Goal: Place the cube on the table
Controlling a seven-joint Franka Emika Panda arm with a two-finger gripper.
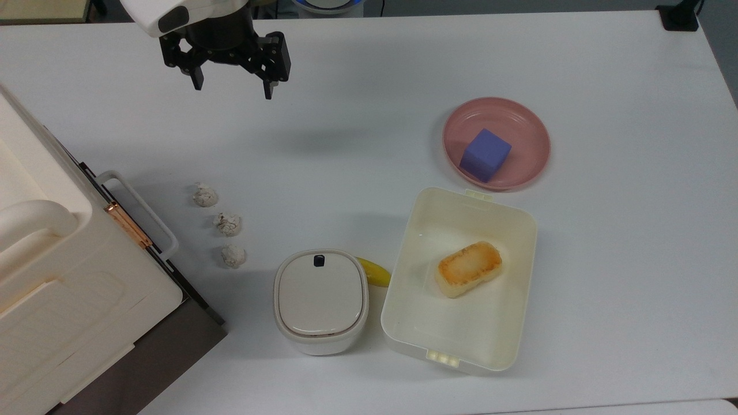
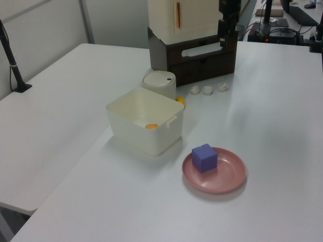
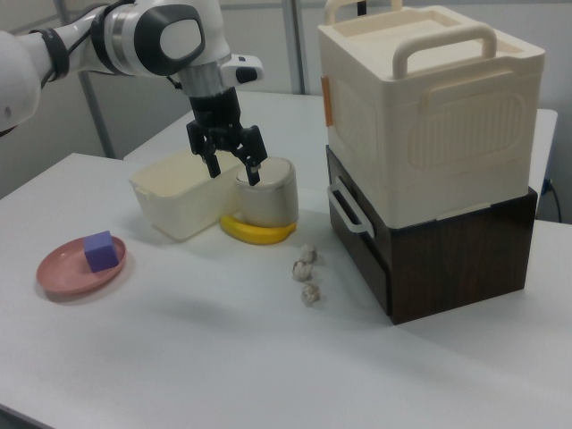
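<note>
The gripper (image 1: 232, 83) hangs spread and empty above the table (image 1: 357, 115), at about eleven o'clock in the top view, touching nothing. The cube (image 1: 485, 154) sits on the pink plate (image 1: 522, 124) at about two o'clock, well apart from it. By my judgement nothing is done yet: reach, grasp, lift and set-down all remain.

Purple-blue cube (image 1: 485, 154) resting on a pink plate (image 1: 527, 129), upon the white table (image 1: 622, 242).
It sits flat, matte and plain-faced, well apart from the gripper (image 1: 233, 80), toward the top view's right.
</note>
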